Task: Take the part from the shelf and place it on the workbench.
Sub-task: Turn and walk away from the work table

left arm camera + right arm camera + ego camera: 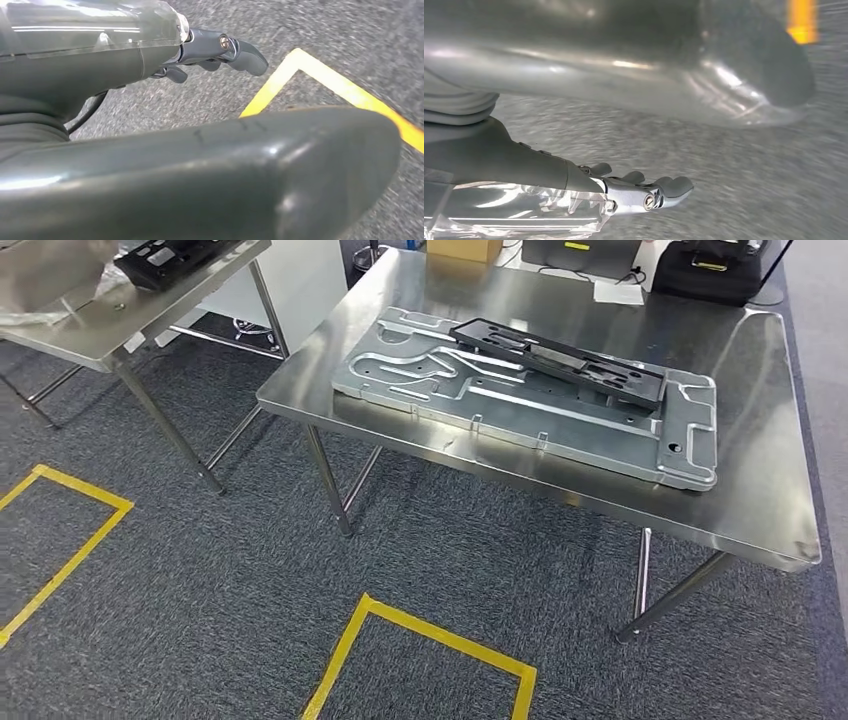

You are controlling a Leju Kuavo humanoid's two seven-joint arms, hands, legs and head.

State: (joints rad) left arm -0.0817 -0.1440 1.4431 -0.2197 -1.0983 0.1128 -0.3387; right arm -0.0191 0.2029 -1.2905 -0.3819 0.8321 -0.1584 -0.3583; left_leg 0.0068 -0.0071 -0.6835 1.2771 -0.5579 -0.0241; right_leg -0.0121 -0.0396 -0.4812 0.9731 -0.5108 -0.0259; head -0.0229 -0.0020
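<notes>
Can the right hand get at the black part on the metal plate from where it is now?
Probably not yet. The right hand hangs empty over the carpet, while the black part lies on the metal plate on the workbench, with open floor between.

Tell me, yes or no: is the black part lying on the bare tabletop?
No, the black part rests on top of the grey metal panel, which lies on the steel table.

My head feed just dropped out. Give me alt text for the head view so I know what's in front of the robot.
A steel workbench fills the upper middle, carrying a long grey metal plate with a black part lying on top. Grey carpet with yellow tape squares lies below, and a second steel table stands upper left.
</notes>
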